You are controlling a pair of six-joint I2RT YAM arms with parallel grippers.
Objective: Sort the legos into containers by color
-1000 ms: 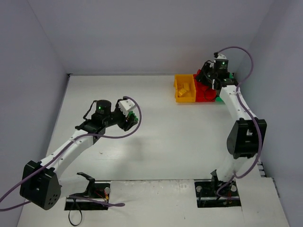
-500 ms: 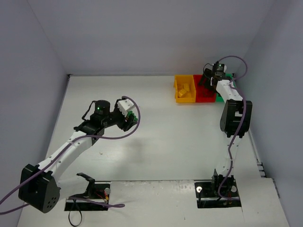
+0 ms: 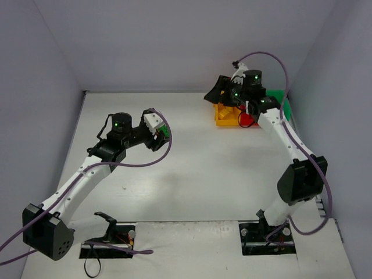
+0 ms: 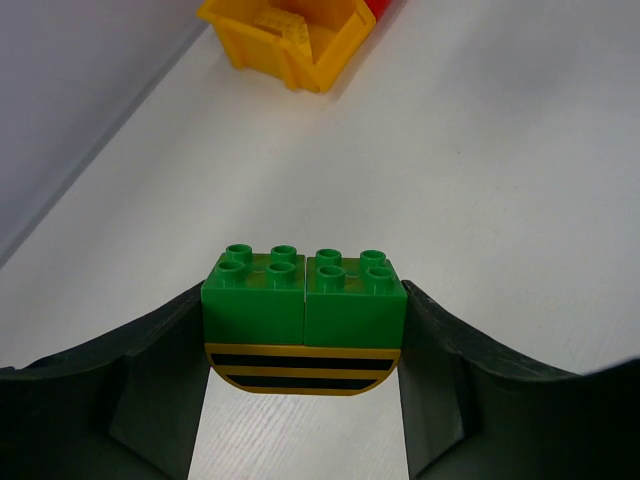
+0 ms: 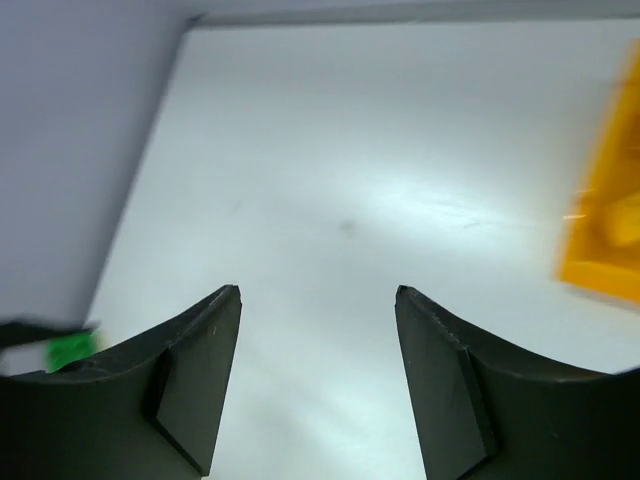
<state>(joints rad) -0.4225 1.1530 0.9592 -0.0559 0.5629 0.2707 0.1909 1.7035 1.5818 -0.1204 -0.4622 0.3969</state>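
Your left claw (image 4: 303, 335): clamped on two green legos (image 4: 305, 290) set side by side, striped piece (image 4: 300, 370) beneath them. Load held over white surface (image 4: 480, 150). Yellow bin (image 4: 290, 45) well ahead.
Your right claw (image 5: 318, 300): jaws apart, nothing between, hovering at yellow bin's left side. Red bin (image 3: 249, 120) and green bin (image 3: 280, 96) in row beyond.

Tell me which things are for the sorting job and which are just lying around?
For the job:
- green legos, gripped by the left gripper
- yellow bin
- red bin
- green bin
- right gripper, open and empty

Just lying about:
- purple cables
- black clip near the left arm's base
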